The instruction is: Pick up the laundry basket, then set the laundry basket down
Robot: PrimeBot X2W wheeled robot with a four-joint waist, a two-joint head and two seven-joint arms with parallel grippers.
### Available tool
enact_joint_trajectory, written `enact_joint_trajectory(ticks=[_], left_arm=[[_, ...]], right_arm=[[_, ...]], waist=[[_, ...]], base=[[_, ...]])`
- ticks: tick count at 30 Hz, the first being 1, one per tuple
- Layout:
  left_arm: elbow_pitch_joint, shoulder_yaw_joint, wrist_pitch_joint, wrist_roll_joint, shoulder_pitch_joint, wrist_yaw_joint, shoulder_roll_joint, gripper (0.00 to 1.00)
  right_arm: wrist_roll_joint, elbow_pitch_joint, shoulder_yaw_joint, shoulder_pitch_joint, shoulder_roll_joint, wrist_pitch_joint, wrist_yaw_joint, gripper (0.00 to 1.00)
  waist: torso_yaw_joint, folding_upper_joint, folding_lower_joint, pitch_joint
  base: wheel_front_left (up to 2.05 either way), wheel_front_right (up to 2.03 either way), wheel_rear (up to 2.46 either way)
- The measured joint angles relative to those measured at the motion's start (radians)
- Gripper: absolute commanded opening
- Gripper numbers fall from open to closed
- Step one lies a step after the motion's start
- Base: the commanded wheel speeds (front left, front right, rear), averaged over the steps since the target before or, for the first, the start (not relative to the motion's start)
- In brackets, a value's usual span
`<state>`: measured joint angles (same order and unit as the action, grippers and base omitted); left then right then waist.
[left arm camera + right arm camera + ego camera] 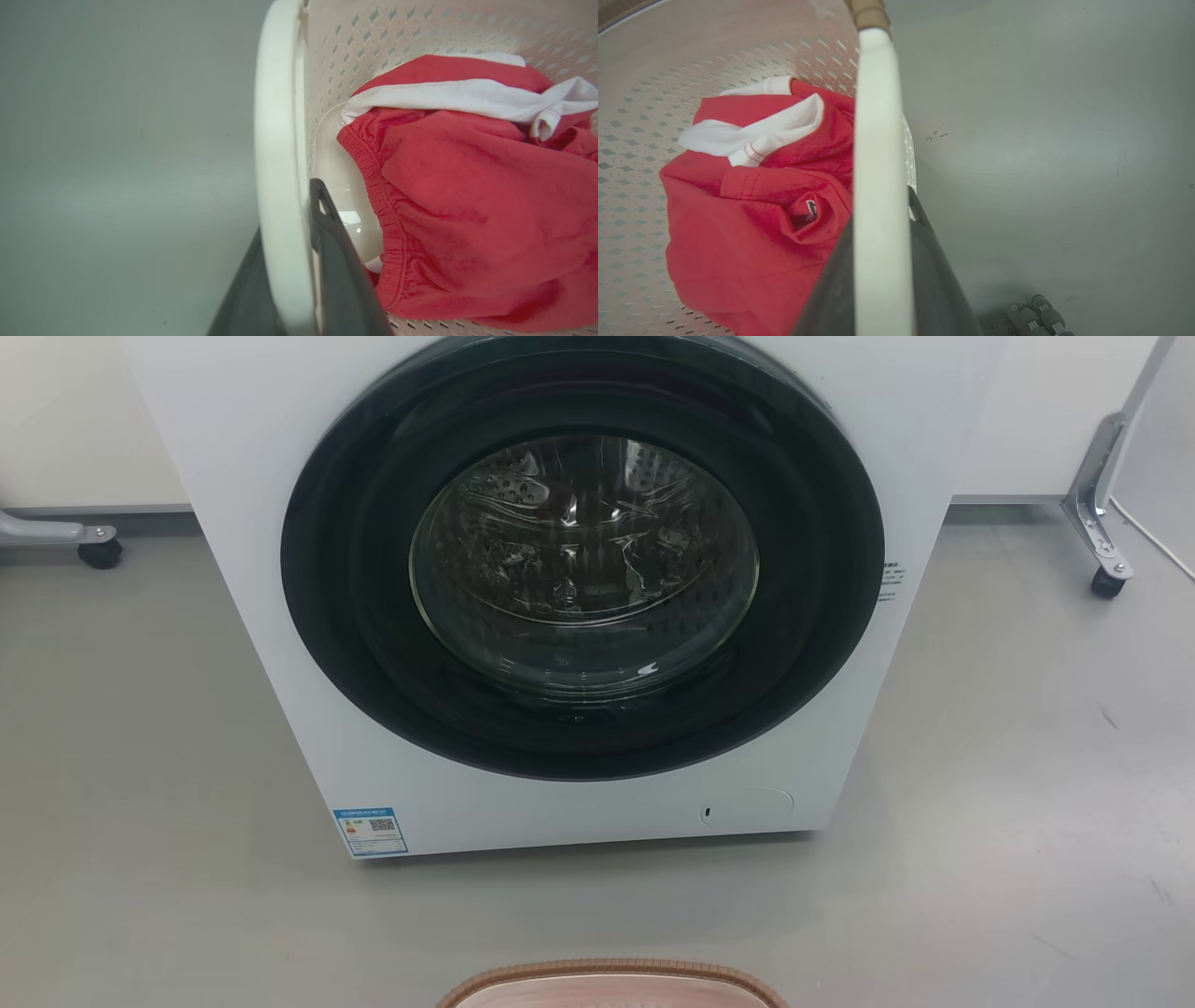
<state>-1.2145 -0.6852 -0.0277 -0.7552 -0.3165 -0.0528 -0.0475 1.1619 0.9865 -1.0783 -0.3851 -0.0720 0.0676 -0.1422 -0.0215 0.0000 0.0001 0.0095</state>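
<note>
Gripping the laundry basket (611,978) by its white handles (275,140): left gripper (292,261) and right gripper (882,242) each clamp one. Basket low before washing machine (280,523), red garment (738,233) inside.

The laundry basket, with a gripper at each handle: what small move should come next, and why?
Probably a slow, level lift with both arms together. The left gripper and right gripper each have a finger on either side of a white handle of the laundry basket. The red clothing lies loose inside, so tilting could spill it.
</note>
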Motion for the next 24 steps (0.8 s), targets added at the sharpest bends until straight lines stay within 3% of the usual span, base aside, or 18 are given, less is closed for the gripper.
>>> enact_joint_trajectory(ticks=[24], left_arm=[[-0.002, -0.016, 0.000, -0.011, -0.001, 0.002, -0.002, 0.00]], right_arm=[[0.057, 0.010, -0.053, -0.017, -0.001, -0.025, 0.000, 0.00]], waist=[[0.000, 0.0000, 0.0000, 0.005]], base=[[0.00, 0.00, 0.00]])
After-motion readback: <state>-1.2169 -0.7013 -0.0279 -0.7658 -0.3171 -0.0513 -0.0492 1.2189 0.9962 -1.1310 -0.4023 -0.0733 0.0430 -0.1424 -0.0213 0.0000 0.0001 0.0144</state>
